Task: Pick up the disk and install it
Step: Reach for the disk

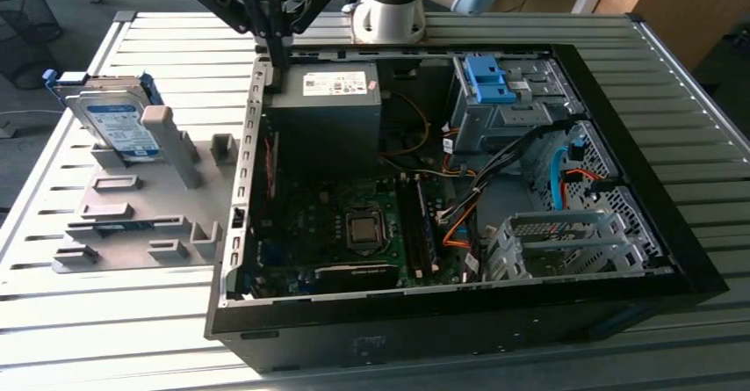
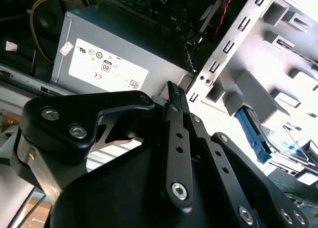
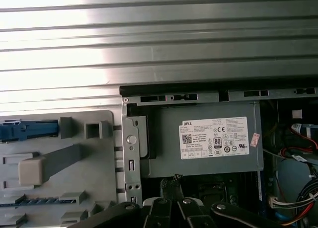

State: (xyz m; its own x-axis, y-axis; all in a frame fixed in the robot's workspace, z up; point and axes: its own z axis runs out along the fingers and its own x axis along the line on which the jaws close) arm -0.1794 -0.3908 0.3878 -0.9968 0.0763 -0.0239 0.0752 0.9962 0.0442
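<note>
The disk (image 1: 118, 123) stands on edge in a grey holder (image 1: 140, 198) on the table, at the exterior view's left, outside the computer case; its white-and-blue label faces the camera and blue rails run along its edges. In the second wrist view the disk (image 2: 285, 141) lies beyond the case wall, and in the first wrist view its blue rail (image 3: 25, 130) shows in the holder. My gripper (image 1: 276, 61) hangs over the case's back corner by the power supply, well away from the disk. Its black fingers (image 2: 174, 96) are shut together with nothing between them.
The open computer case (image 1: 656, 233) takes up most of the slatted metal table (image 1: 153, 338). Inside are a grey power supply (image 1: 328, 101), the motherboard (image 1: 351, 224), cables, a drive cage with a bright blue bracket (image 1: 490, 79) and an empty metal bay (image 1: 563, 242).
</note>
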